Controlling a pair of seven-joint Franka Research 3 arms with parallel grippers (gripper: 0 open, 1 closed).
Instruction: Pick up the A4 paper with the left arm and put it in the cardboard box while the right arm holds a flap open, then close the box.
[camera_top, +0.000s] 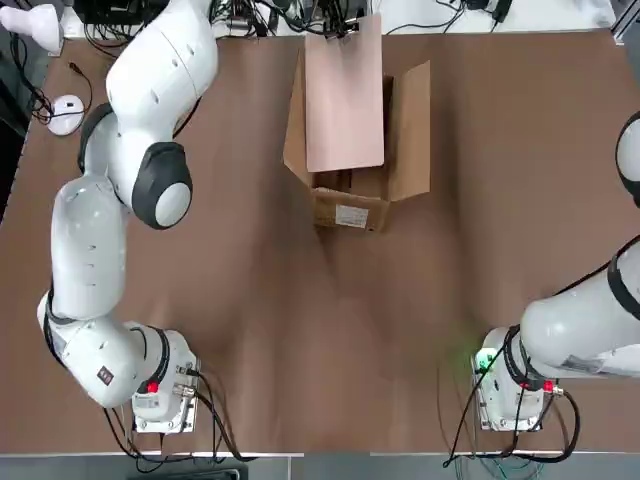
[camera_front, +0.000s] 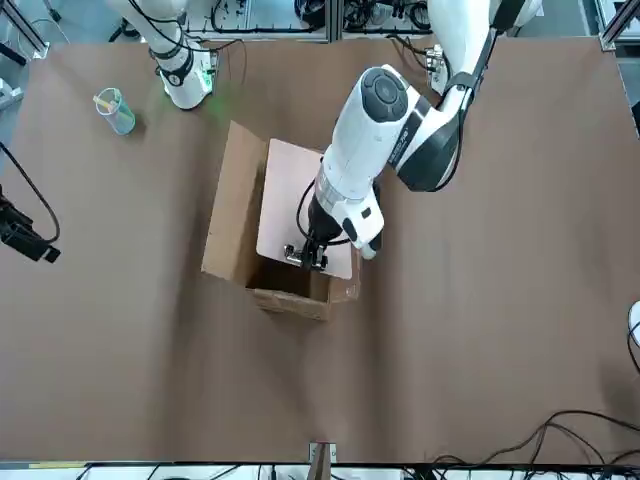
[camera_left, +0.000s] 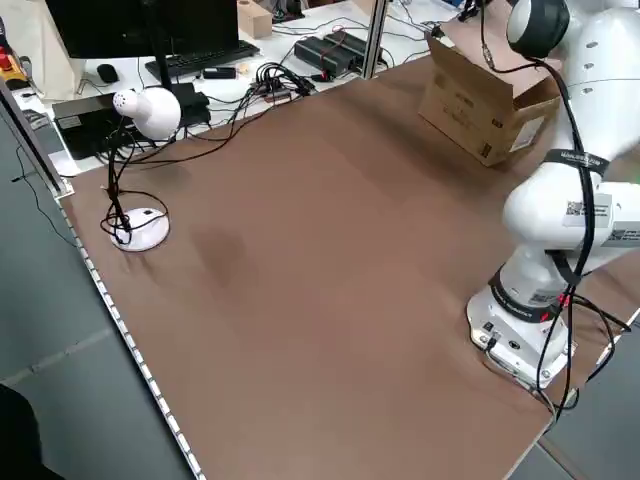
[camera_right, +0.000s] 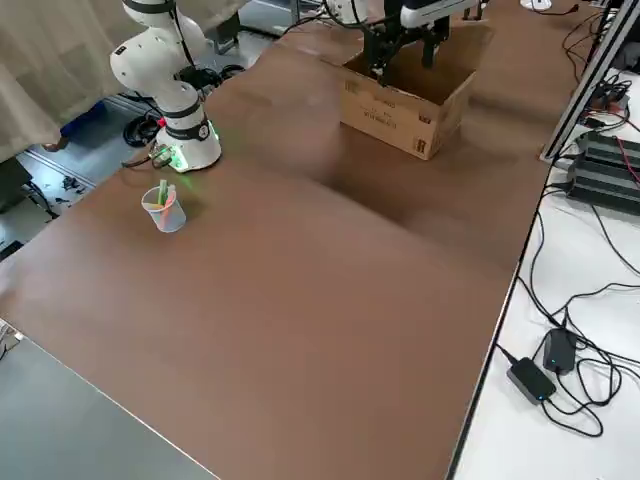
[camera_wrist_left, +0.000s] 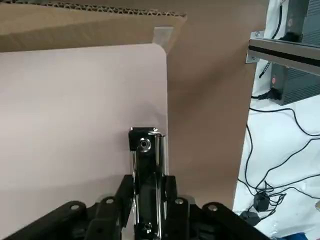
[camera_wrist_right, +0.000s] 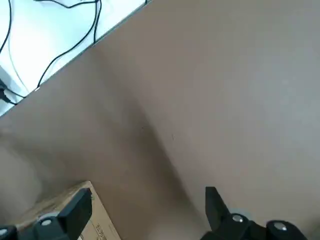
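Left hand (camera_front: 306, 256) clamps paper (camera_top: 344, 95); box (camera_top: 352, 205) interior partly visible.

So the count: two arms, left arm (camera_top: 120, 200) and right arm (camera_top: 590, 330), each with one gripper, left gripper (camera_wrist_left: 145, 200) and right gripper (camera_wrist_right: 145, 220). One box (camera_top: 350, 205), with one label (camera_top: 351, 215) showing. One paper (camera_top: 345, 95), with one clip (camera_wrist_left: 145, 145) on it. One cup (camera_right: 163, 208) on the surface (camera_top: 300, 330). One lamp (camera_left: 140, 125), one keyboard (camera_left: 200, 60), one mouse (camera_top: 66, 112).
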